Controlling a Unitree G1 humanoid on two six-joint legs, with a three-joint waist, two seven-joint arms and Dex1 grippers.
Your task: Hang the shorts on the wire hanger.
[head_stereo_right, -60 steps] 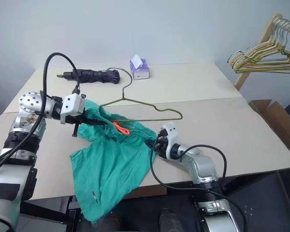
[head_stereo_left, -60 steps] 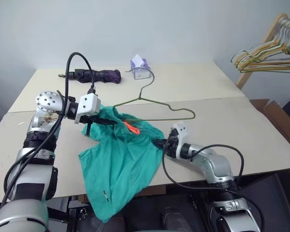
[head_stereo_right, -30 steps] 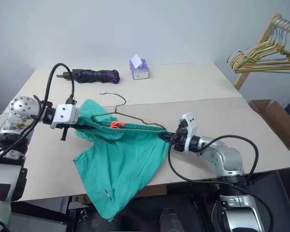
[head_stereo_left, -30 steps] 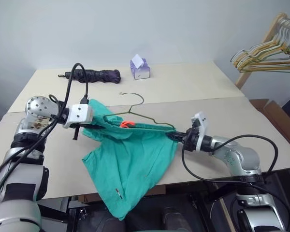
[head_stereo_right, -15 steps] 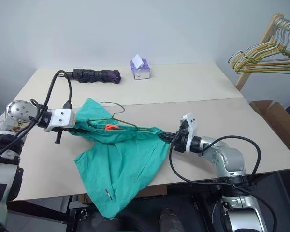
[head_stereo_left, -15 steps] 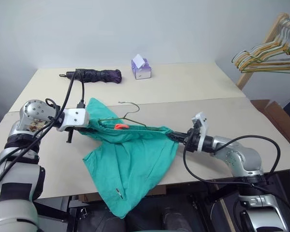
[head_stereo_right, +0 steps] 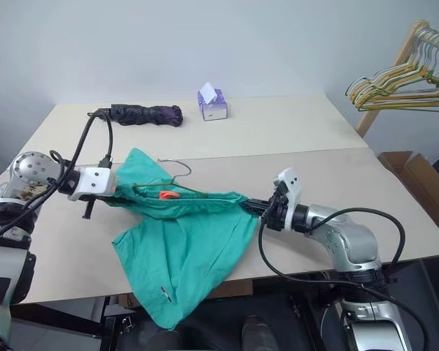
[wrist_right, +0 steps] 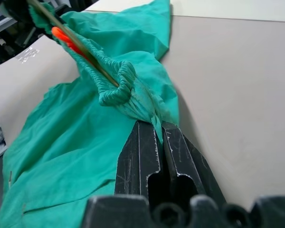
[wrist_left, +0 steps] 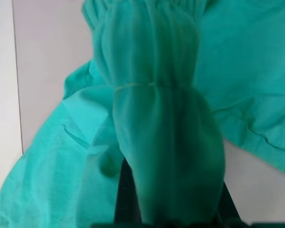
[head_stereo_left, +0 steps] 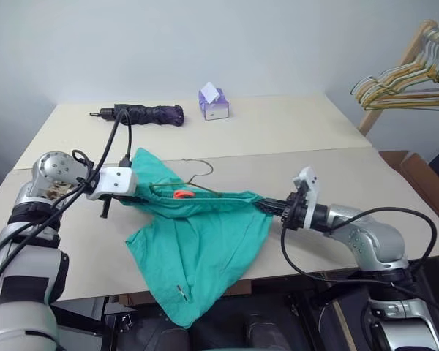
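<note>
The teal shorts (head_stereo_left: 205, 241) are stretched by the waistband between my two grippers above the table, with one leg hanging over the front edge. My left gripper (head_stereo_left: 135, 198) is shut on the waistband's left end, and fabric drapes over its fingers (wrist_left: 126, 197). My right gripper (wrist_right: 159, 129) is shut on the bunched right end of the shorts (wrist_right: 128, 92). The wire hanger (head_stereo_left: 205, 167) lies along the waistband with its hook sticking up behind. Its lower wire (wrist_right: 73, 54) is partly buried in the gathered fabric beside the orange-red tab (head_stereo_left: 181, 194).
A folded dark umbrella (head_stereo_left: 148, 113) and a purple tissue box (head_stereo_left: 214, 104) sit at the back of the table (head_stereo_left: 293, 139). A wooden rack with several hangers (head_stereo_left: 406, 79) stands at the far right, with a cardboard box (head_stereo_left: 418, 174) below it.
The hanger's hook has tipped lower toward the table and the waistband is drawn straighter. Both grippers keep their hold and have hardly moved.
</note>
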